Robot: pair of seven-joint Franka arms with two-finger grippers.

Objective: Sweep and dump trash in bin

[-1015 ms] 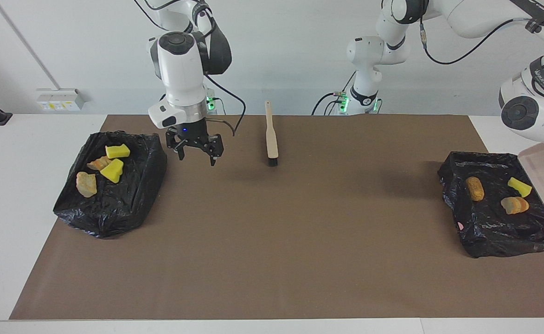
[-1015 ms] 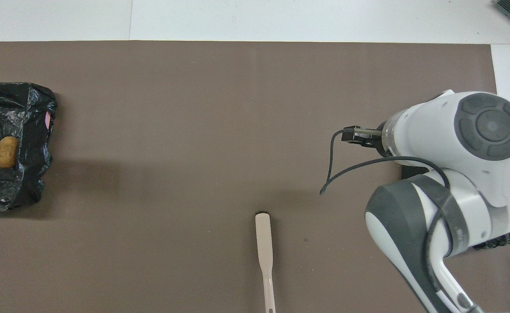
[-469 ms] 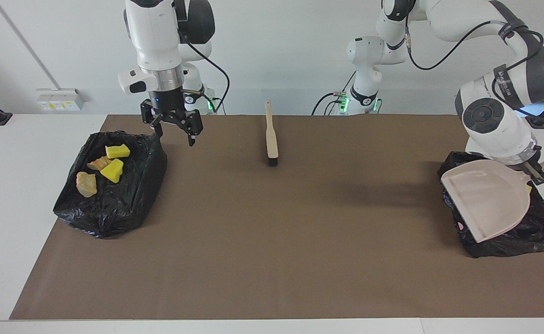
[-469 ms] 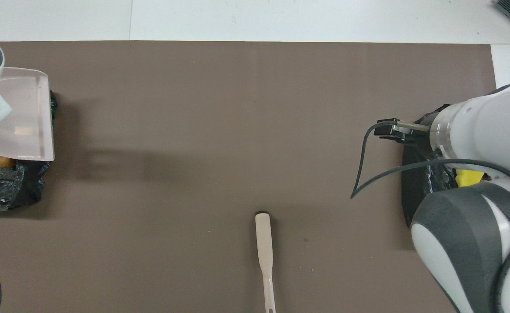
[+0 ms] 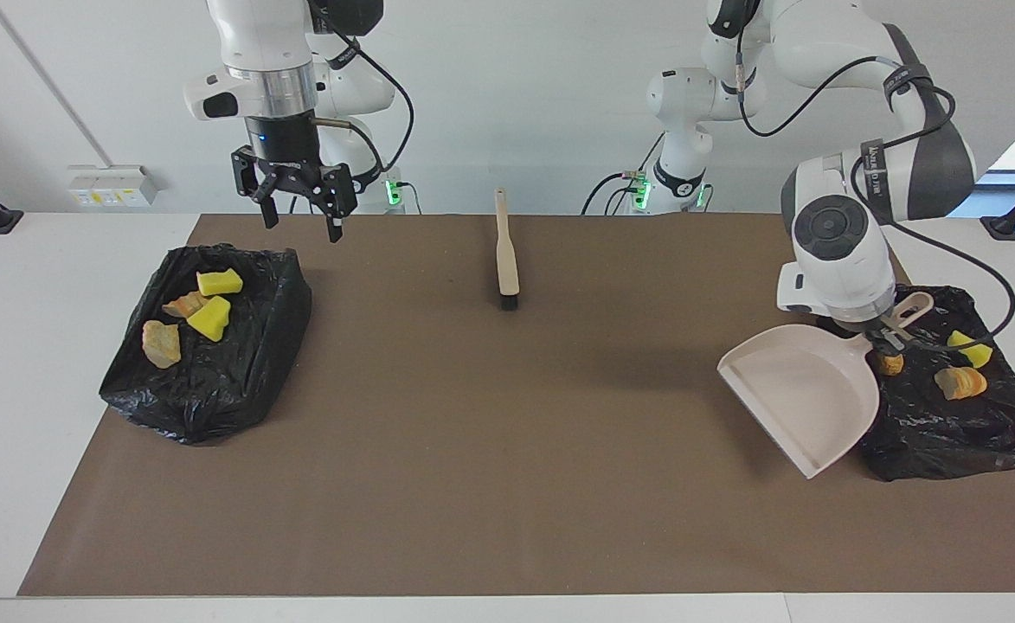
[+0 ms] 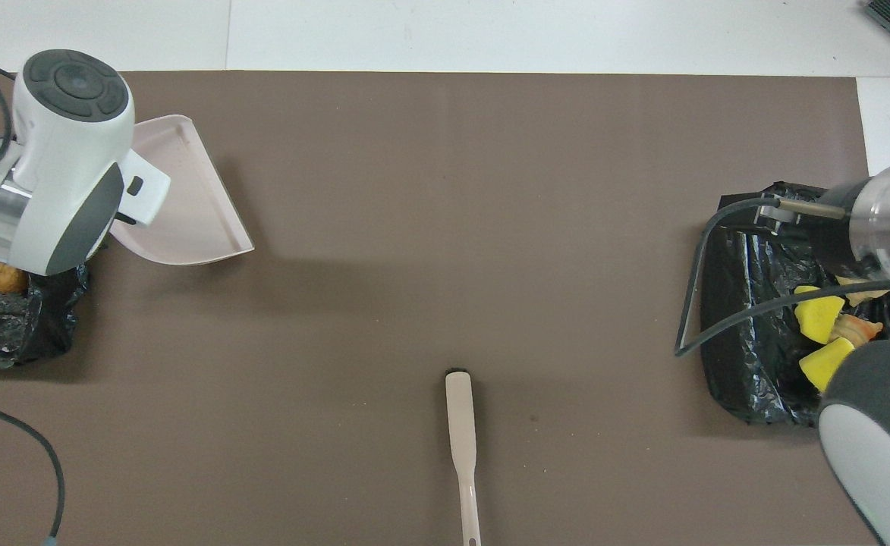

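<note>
The trash lies in two black bag-lined bins. The bin (image 5: 213, 381) at the right arm's end holds yellow sponge chunks (image 5: 219, 281) and brown pastry lumps (image 5: 161, 343). The bin (image 5: 948, 433) at the left arm's end holds a pastry lump (image 5: 960, 382), a yellow chunk (image 5: 970, 349) and a partly hidden lump (image 5: 889, 364). My left gripper (image 5: 888, 331) is shut on the handle of the empty beige dustpan (image 5: 797, 394), held tilted over the mat beside that bin. My right gripper (image 5: 299, 216) is open and empty, raised over the mat's edge beside its bin.
A beige brush (image 5: 505, 251) with black bristles lies on the brown mat (image 5: 507, 450) midway between the arms, near the robots; it also shows in the overhead view (image 6: 461, 440). White table surrounds the mat.
My left arm has carried the dustpan off its bin toward the table's middle, uncovering the trash there. My right gripper has risen and moved a little away from the table's middle.
</note>
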